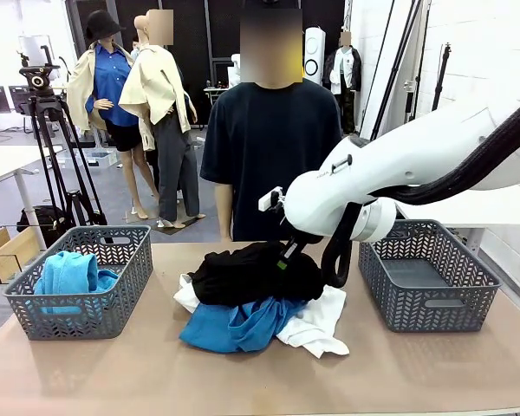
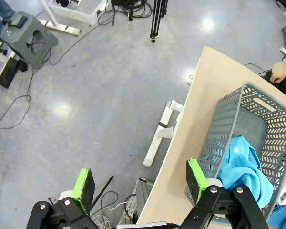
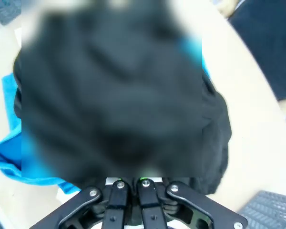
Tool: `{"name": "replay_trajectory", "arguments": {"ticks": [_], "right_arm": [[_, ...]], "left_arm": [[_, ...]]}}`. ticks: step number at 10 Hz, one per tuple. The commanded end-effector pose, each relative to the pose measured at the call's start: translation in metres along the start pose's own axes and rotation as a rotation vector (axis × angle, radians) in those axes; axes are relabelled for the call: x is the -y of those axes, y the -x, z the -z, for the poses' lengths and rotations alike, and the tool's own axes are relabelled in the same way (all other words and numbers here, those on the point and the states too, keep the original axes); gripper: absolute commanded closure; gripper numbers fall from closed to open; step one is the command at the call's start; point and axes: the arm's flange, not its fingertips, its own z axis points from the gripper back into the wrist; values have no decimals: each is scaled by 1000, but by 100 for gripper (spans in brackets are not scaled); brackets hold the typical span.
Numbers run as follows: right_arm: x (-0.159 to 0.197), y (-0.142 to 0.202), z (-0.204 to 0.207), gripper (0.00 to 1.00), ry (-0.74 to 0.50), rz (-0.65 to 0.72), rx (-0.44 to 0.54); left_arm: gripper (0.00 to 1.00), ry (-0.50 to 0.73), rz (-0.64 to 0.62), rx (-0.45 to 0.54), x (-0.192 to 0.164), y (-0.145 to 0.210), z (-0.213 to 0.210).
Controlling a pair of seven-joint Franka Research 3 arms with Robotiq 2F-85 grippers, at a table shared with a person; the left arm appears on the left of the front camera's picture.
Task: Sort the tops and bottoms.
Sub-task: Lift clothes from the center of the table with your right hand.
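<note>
The soft black cloth garment (image 1: 256,270), the bottoms, lies bunched on top of the pile at the middle of the light wooden table (image 1: 416,373). It sits over a bright blue cloth top (image 1: 234,328) and a plain white cloth top (image 1: 316,328). Your right gripper (image 1: 286,256) is down in its right side, fingers clenched together. In the right wrist view the pads meet right at the black folds, so it looks like a pinch on that cloth, though you cannot tell how much is caught.

The step in hand is picking the bottoms off the pile. Next, lift straight up and check that the blue and white tops drop away. Then carry it to the empty grey mesh basket (image 1: 425,299) on your right, since the left grey mesh basket (image 1: 113,299) already holds a turquoise cloth top (image 1: 65,276). Your left gripper (image 2: 140,183) hangs released, jaws wide, over the table's edge just beside that basket.
</note>
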Motion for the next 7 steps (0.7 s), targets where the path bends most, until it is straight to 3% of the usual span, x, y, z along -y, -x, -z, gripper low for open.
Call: {"name": "replay_trajectory", "arguments": {"ticks": [1,4,7], "right_arm": [[11,-2,-26,100,17,15,26],[50,-46,-124,100,160,-12,142],[48,-115,-232,100,318,-117,272]], "left_arm": [[0,-1,13,-5,-1,0,0],[0,-1,13,-5,-1,0,0],[0,-1,13,-5,-1,0,0]]}}
